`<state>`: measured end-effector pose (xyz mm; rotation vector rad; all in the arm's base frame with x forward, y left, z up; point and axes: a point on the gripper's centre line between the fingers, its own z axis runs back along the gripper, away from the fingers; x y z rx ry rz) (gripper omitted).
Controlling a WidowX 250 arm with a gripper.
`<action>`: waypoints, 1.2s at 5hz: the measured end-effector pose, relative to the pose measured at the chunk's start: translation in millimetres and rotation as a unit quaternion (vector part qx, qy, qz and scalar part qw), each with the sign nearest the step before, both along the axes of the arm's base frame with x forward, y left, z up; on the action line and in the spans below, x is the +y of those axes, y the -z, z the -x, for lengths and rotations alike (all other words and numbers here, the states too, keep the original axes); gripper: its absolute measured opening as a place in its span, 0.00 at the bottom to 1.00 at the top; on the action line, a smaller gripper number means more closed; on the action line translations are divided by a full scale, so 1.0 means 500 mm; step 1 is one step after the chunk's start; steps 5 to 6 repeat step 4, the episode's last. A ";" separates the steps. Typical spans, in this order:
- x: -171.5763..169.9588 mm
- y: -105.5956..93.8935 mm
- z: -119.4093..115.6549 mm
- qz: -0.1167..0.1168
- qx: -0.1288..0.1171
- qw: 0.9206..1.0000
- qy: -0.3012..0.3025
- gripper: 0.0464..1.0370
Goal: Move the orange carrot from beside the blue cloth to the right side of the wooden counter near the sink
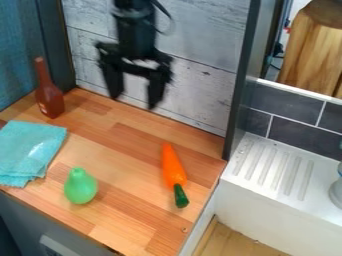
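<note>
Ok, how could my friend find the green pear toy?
Find the wooden counter. Near its front edge, between the turquoise cloth and the orange carrot, sits the pear. It's plump and green all over, while the carrot is long and green only at one end.

1 reddish-brown bottle (50, 100) with a slim neck, upright near the back left corner of the wooden counter (117, 150); 1 orange carrot (172, 167), lying near the right edge, green end (180, 196) toward the front.
</note>
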<state>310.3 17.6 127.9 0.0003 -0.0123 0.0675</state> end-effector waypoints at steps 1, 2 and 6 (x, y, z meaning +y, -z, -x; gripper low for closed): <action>0.081 -0.010 0.028 -0.038 0.026 0.999 -0.027 0.96; 0.161 -0.014 0.057 -0.065 0.053 0.995 -0.061 0.96; 0.210 0.018 0.069 -0.053 0.082 0.993 -0.064 0.96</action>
